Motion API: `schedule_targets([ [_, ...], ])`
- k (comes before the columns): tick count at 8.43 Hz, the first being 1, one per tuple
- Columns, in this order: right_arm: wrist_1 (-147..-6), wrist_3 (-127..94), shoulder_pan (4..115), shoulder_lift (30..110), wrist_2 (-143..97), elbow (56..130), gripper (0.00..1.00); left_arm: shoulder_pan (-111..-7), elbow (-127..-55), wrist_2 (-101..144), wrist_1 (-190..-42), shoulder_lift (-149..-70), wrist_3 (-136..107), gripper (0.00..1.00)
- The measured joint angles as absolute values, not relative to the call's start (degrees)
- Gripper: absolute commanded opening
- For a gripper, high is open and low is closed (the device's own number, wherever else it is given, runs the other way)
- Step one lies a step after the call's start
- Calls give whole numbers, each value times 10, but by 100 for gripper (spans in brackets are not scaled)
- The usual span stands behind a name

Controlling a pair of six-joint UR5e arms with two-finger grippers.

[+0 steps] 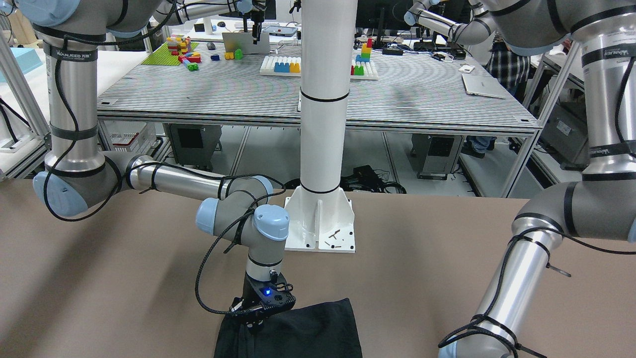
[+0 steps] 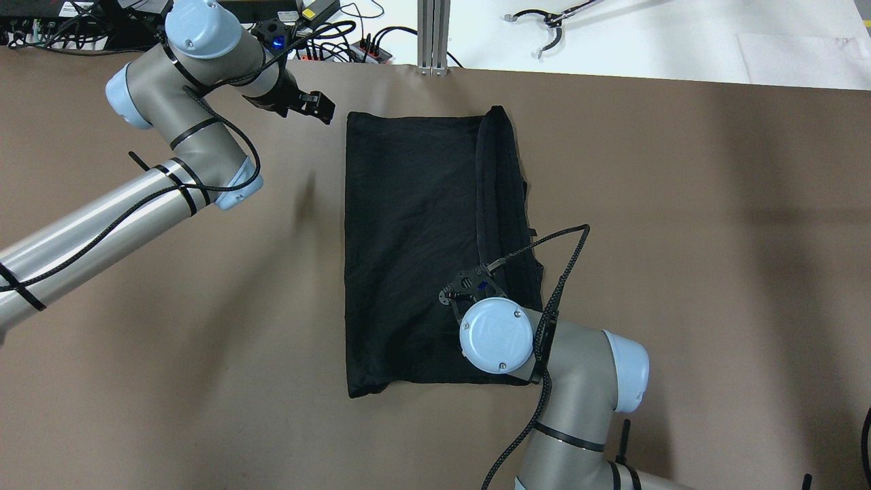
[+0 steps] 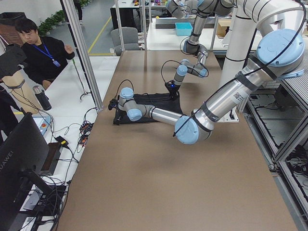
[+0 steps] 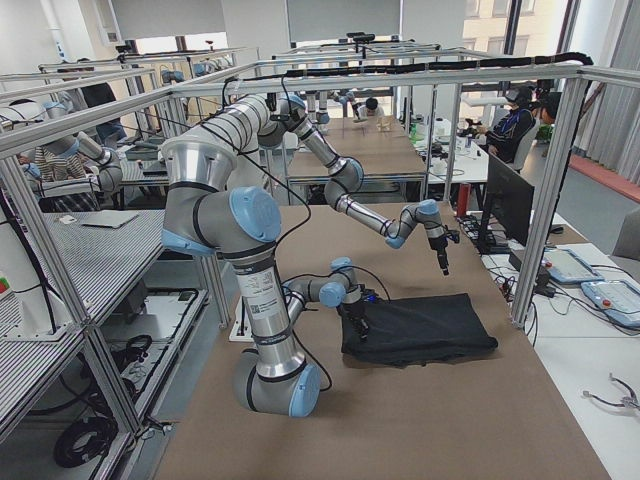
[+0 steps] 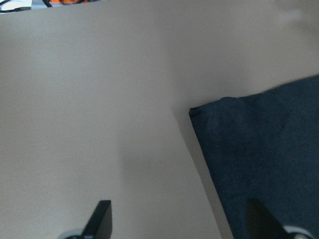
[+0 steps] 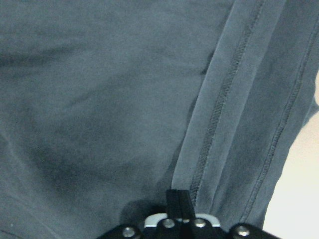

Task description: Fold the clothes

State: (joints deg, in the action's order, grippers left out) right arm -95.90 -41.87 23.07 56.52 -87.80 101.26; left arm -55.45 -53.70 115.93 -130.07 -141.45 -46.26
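The clothes are one black piece lying flat mid-table, with a hemmed flap folded over along its right side. My right gripper stands on that hem near the near-right part, with its fingers together on the hemmed edge of the fabric. In the overhead view it is hidden under its wrist. It also shows in the front-facing view. My left gripper is open and empty, above the table just left of the cloth's far-left corner.
The white post's base plate stands at the table's robot side. Cables and a metal frame post line the far edge. A seated operator is beyond that edge. Brown table surface flanks the cloth.
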Motion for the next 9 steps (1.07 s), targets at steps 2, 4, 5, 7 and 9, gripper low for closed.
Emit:
schedule_targets([
  [2,-959,-419,232,577,-878,1027,0,-553,-537,1159,-1301,-1414,-462,94],
  [4,-959,-419,233,618,-879,1066,0,-553,-538,1159,-1302,-1414,-463,94],
  [5,-959,-419,234,642,-880,1085,0,-553,-539,1159,-1302,-1414,-464,94],
  [7,-957,-423,233,682,-879,1108,50,-553,-545,1159,-1302,-1410,-466,94],
  [9,-953,-429,233,693,-879,1111,66,-553,-550,1159,-1303,-1406,-467,94],
])
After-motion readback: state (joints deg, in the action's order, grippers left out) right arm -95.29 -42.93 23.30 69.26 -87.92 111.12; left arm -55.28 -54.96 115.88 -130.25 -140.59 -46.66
